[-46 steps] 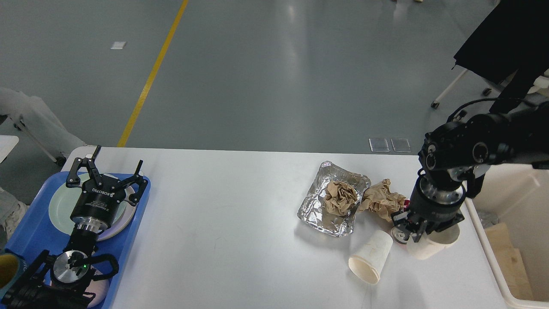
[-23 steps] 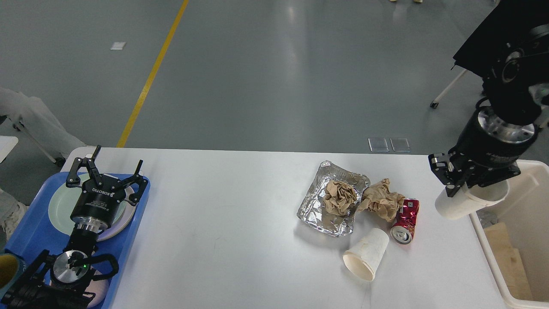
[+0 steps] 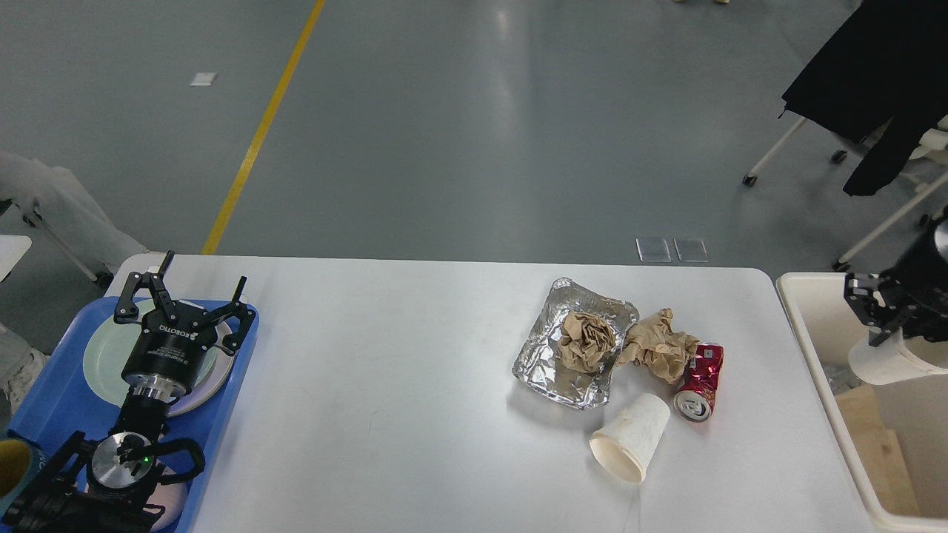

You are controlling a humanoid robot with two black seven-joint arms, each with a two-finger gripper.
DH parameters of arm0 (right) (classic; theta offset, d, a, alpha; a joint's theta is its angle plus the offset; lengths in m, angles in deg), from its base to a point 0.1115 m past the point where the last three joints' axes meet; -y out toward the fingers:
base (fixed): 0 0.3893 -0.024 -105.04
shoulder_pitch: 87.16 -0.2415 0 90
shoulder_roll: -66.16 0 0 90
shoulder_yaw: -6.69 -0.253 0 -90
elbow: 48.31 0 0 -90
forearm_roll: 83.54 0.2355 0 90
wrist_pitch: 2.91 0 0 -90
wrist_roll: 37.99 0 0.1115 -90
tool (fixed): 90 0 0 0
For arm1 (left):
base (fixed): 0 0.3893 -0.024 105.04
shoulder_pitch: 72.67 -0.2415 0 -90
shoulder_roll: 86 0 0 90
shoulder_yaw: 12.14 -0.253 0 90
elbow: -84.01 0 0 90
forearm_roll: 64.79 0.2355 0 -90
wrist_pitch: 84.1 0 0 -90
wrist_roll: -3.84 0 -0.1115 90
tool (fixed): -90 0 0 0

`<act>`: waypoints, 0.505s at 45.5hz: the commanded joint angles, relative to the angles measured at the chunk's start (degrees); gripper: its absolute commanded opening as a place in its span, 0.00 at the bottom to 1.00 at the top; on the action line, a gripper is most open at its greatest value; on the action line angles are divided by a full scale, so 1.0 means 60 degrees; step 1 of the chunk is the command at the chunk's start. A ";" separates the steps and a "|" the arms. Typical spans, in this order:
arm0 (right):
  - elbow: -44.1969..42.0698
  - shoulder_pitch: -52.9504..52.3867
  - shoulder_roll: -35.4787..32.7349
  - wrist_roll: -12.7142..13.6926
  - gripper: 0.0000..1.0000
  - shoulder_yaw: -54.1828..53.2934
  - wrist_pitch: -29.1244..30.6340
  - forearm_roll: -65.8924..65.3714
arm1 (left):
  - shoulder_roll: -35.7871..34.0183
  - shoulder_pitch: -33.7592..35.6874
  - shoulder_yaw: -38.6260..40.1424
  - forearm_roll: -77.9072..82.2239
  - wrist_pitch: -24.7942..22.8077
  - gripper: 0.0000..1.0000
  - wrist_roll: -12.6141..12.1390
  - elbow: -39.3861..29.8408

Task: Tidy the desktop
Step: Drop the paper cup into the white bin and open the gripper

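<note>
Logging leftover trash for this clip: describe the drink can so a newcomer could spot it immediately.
On the white desktop, look right of centre at the litter cluster around the foil tray. The can lies on its side just right of the crumpled brown paper and a tipped white paper cup, the only red, dented item there.

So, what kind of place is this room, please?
Probably a robotics lab or industrial test hall: a smooth grey floor with a painted yellow line, a wheeled stand draped in black cloth, and staged litter on the large white desktop.
</note>
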 commanded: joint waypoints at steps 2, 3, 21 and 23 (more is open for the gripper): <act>-0.2095 0.2493 -0.0324 -0.0021 0.00 -0.0855 -0.0126 -0.0012 | 0.0000 0.0000 0.0000 0.0000 0.0000 0.96 0.0000 -0.0001; -0.2432 0.2918 -0.0324 -0.0021 0.00 -0.1002 -0.0140 -0.0012 | 0.0000 0.0000 0.0000 0.0000 0.0000 0.96 0.0000 -0.0001; -0.9390 1.0580 0.1256 -0.0035 0.00 -0.4211 -0.1838 -0.0042 | 0.0000 0.0000 0.0000 0.0000 0.0000 0.96 0.0000 -0.0001; -0.9992 1.1122 0.1608 -0.0050 0.00 -0.4314 -0.2233 -0.0042 | 0.0000 0.0000 0.0000 0.0000 0.0000 0.96 0.0000 -0.0016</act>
